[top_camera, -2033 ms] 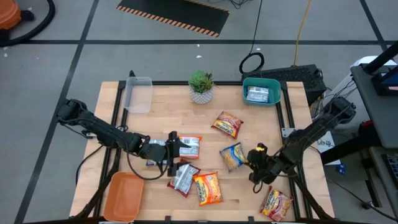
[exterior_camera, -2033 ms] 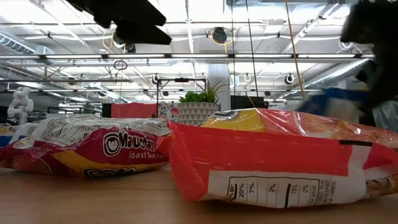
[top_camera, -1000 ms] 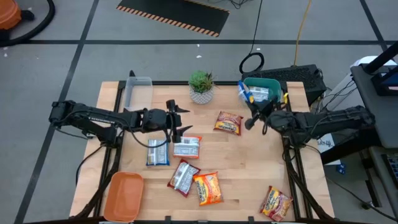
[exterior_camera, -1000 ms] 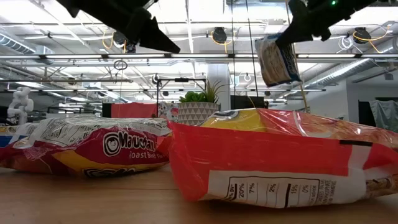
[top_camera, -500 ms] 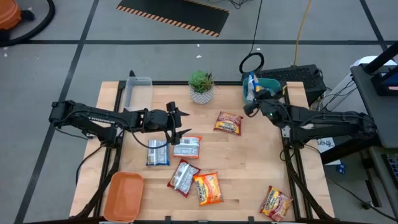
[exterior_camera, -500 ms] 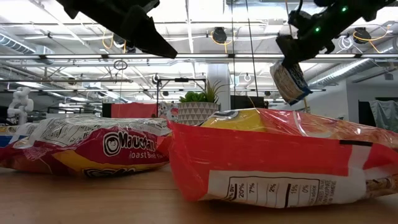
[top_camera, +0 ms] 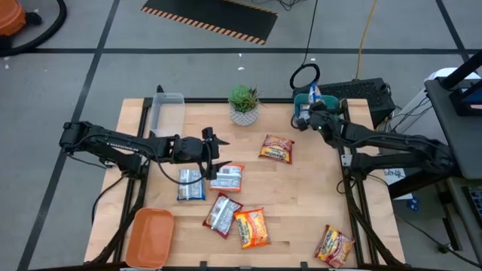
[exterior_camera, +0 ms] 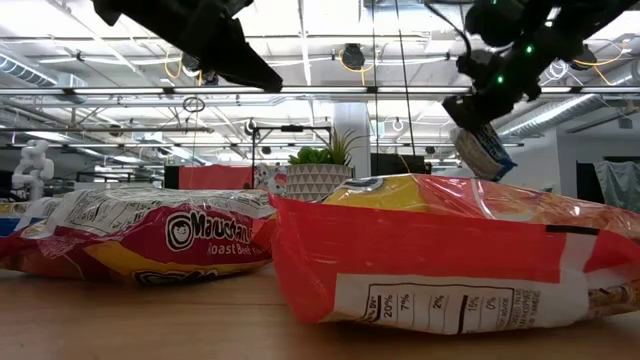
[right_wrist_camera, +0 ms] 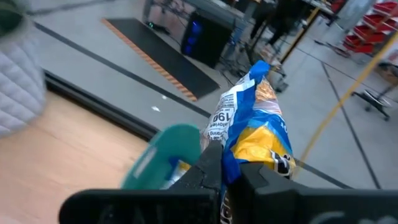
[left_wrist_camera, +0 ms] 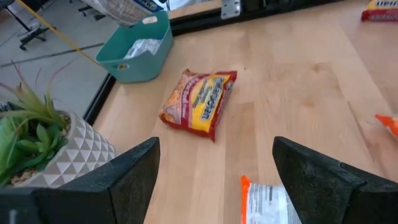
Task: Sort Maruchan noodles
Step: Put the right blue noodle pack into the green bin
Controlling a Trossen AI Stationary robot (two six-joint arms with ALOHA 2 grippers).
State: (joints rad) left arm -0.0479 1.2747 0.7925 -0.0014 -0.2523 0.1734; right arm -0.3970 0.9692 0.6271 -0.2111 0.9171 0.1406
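A blue, white and yellow noodle packet sticks out of my shut right gripper, above the teal tray at the table's far right; the same packet shows tilted in the low view. The teal tray holds one more packet. My left gripper hovers open over the table's middle left, above a red-silver packet and a blue-white packet. A red-yellow packet lies flat ahead of it. More packets lie near the front edge. My right gripper pinches one end of the blue-white packet between its two fingers. The rest of the packet stands out beyond the fingertips, lifted clear and tilted over the teal tray.
A potted plant stands at the far middle, a clear tray at the far left, an orange tray at the near left corner. One red-yellow packet lies at the near right corner. Bare wood lies between plant and teal tray.
My right gripper has carried the blue-white packet toward the table's far right corner and somewhat up, swinging round until it stands over the teal tray; it has stayed shut on the packet. The packets on the table have barely moved.
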